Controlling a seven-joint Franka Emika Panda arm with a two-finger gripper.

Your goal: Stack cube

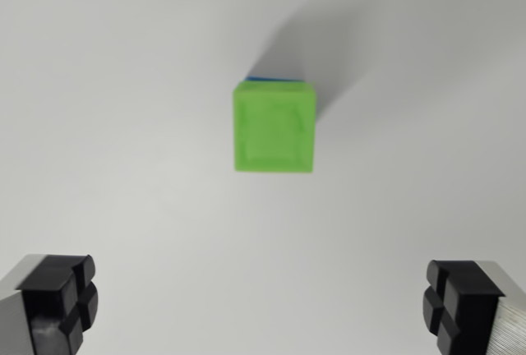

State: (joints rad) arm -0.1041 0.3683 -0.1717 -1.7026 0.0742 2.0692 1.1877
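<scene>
Green cube (274, 127) sits mid-frame on the white surface (123, 84), stacked on a blue cube (265, 79); only a sliver of blue shows at its far edge. No readable markings, just a recessed square on top. Gripper (265, 310) spread wide, empty, fingers (59, 301) at the near corners, well apart from the stack.

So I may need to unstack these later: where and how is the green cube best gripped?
Judging from the wrist view, come straight down on the green cube and close on its two flat side faces, at the view's left and right. They line up with the open gripper, and the surface beside them is bare. The blue block beneath barely shows.
</scene>
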